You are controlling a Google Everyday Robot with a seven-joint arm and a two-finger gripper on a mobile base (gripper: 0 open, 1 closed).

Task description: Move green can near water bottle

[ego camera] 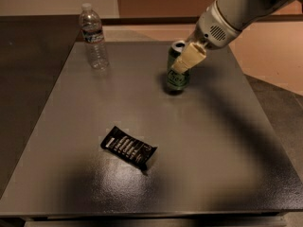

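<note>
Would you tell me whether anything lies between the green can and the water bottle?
Nothing visible: bare table separates green can and water bottle. The tool grips the can; the black packet lies further forward.

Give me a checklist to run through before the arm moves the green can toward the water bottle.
1. Grasp: ok, the gripper is shut on the green can, far right-centre of the table.
2. Can lifted off the table: cannot tell.
3. The water bottle upright: ok, far left corner.
4. Path from can to bottle: ok, bare tabletop only.
5. The black packet off that path: ok, it lies nearer the front.
6. Can near bottle: not ok, well apart.
</note>
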